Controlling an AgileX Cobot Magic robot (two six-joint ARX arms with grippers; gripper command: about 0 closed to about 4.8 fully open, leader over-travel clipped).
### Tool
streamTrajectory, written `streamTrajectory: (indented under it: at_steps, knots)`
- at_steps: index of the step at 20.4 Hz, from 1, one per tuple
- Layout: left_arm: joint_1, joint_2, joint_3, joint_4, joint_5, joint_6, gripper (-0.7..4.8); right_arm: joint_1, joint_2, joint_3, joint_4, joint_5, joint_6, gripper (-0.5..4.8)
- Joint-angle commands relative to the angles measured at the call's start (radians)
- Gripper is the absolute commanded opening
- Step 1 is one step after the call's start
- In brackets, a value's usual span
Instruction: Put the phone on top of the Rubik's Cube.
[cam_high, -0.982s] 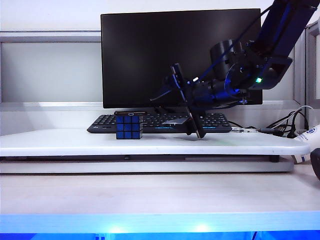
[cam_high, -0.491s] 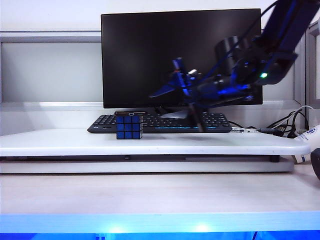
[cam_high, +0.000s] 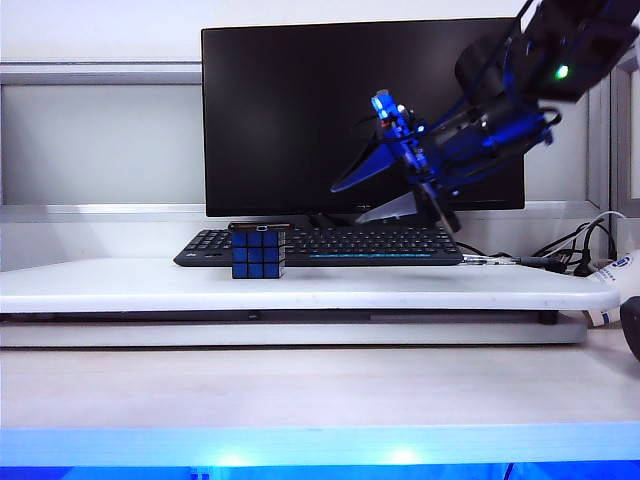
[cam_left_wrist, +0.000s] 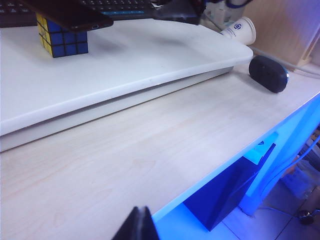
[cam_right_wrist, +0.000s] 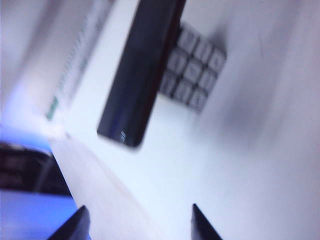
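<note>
Now the right pincer (cam_right_wrist: 137, 222), spread and empty, has lifted away from the bench (cam_high: 300, 288). The phone (cam_left_wrist: 67, 12) lies atop the Rubik's Cube (cam_left_wrist: 62, 40), so placement looks done. The left pincer (cam_left_wrist: 140, 227) idles well apart; it is shut and empty.

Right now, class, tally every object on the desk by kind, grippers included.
Flat black monitor: 1
Long black keyboard: 1
Thin black smartphone, lying on the cube: 1
Blue-and-yellow puzzle cube: 1
White paper cup: 1
Black oval object: 1
Grippers: 2 (left gripper low by the desk's front edge, right gripper high before the monitor)
Total: 8
</note>
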Motion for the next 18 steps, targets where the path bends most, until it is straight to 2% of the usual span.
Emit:
streamTrajectory:
  at_steps: [1,4,8,10,13,14,16,18]
  knots:
    - [0.001,0.0,-0.003,-0.022,0.004,0.001,-0.05,0.0,-0.046,0.003,-0.16,0.032,-0.139,2.59]
    - [0.001,0.0,-0.003,-0.022,0.005,0.001,-0.05,0.0,-0.079,0.003,-0.324,0.103,-0.273,2.2]
    - [0.001,0.0,-0.003,-0.022,0.005,0.001,-0.05,0.0,-0.101,0.003,-0.478,0.157,-0.366,2.2]
    - [0.001,0.0,-0.003,-0.022,0.005,0.001,-0.05,0.0,-0.108,0.003,-0.542,0.194,-0.404,1.89]
    - [0.001,0.0,-0.003,-0.022,0.006,0.001,-0.05,0.0,-0.151,-0.032,-0.549,0.211,-0.412,1.37]
    - [0.001,0.0,-0.003,-0.022,0.005,0.001,-0.05,0.0,-0.172,-0.042,-0.549,0.232,-0.419,1.33]
    - [0.001,0.0,-0.003,-0.022,0.005,0.001,-0.05,0.0,-0.233,-0.068,-0.543,0.298,-0.433,0.88]
    - [0.001,0.0,-0.003,-0.022,0.005,0.002,-0.05,0.0,-0.306,-0.105,-0.506,0.34,-0.433,0.82]
